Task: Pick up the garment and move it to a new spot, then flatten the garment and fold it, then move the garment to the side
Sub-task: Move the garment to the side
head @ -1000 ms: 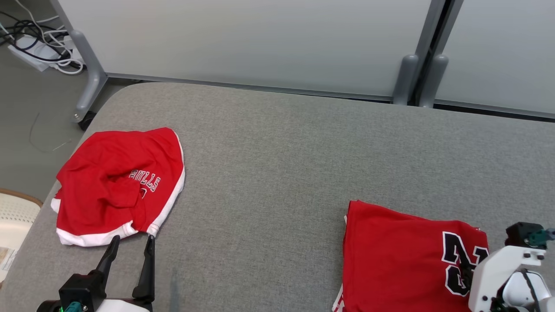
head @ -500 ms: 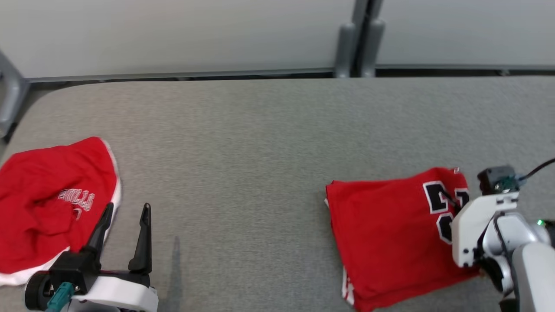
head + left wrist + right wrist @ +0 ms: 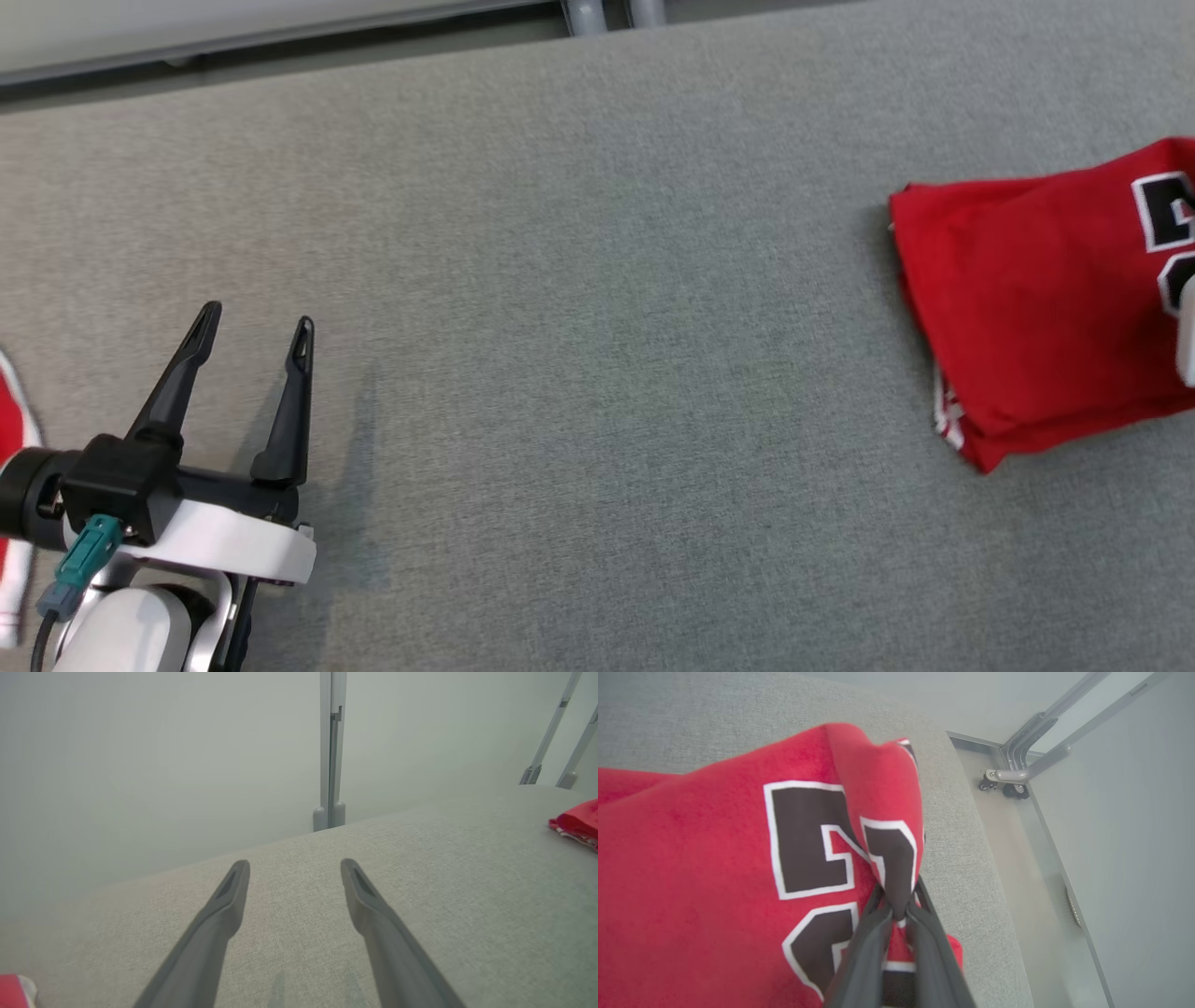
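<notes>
My right gripper (image 3: 899, 912) is pressed together on a raised fold of the garment (image 3: 691, 868). In the right wrist view its two dark fingers (image 3: 864, 952) come up from the bottom centre and meet on a pinch of red cloth that carries part of a black, white-edged numeral. The pinched fold stands up from there toward the upper middle of the frame. The rest of the garment spreads over the left half, lying on the grey padded table (image 3: 691, 709). To the right of the cloth runs a strip of bare table, then its rounded edge, then pale floor (image 3: 1022, 868) and a small caster (image 3: 1009, 790) under a grey frame in the upper right. In the head view the garment sits folded at the right edge of the frame, its layered edge facing left and the numeral cut off by the border, where a pale sliver of my right arm (image 3: 1186, 336) overlaps it. Well apart from it, at the lower left of that view, my left gripper (image 3: 257, 322) is spread wide, its fingers pointing up the frame over bare grey table. The left wrist view shows the same spread fingers above the table, with a pale partition panel (image 3: 140, 765) and its upright post (image 3: 330, 751) beyond. Another red garment with white trim (image 3: 14, 439) lies at the left edge of the head view, beside my left wrist.
</notes>
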{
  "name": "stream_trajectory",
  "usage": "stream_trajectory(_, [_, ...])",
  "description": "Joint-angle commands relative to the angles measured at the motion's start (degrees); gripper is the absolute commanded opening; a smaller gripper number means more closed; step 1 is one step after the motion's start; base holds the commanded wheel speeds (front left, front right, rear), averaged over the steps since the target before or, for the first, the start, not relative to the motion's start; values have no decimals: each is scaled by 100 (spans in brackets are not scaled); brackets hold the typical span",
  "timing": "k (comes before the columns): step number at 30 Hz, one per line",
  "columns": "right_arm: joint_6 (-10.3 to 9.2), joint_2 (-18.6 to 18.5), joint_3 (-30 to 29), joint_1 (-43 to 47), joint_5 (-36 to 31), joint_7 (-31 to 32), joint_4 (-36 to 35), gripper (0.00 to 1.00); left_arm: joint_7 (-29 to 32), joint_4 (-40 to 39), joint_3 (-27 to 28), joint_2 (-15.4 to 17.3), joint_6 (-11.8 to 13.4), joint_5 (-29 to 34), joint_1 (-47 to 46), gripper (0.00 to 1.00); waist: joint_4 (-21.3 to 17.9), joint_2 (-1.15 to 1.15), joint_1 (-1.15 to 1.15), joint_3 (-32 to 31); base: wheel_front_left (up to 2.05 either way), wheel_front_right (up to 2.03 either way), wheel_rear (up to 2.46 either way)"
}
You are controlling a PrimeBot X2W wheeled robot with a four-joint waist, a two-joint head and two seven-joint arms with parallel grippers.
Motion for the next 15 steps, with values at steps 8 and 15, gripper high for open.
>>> stream_trajectory(8, [-1,-210,-465,-627,-293,-686,605,0,235,-252,-58,188,-65,107,-215,100,-208,0,0,353,0,0,0])
stream_trajectory(15, [-1,-364,-627,-886,-604,-1161,991,0,244,-259,-68,200,-58,18,-150,100,-141,0,0,383,0,0,0])
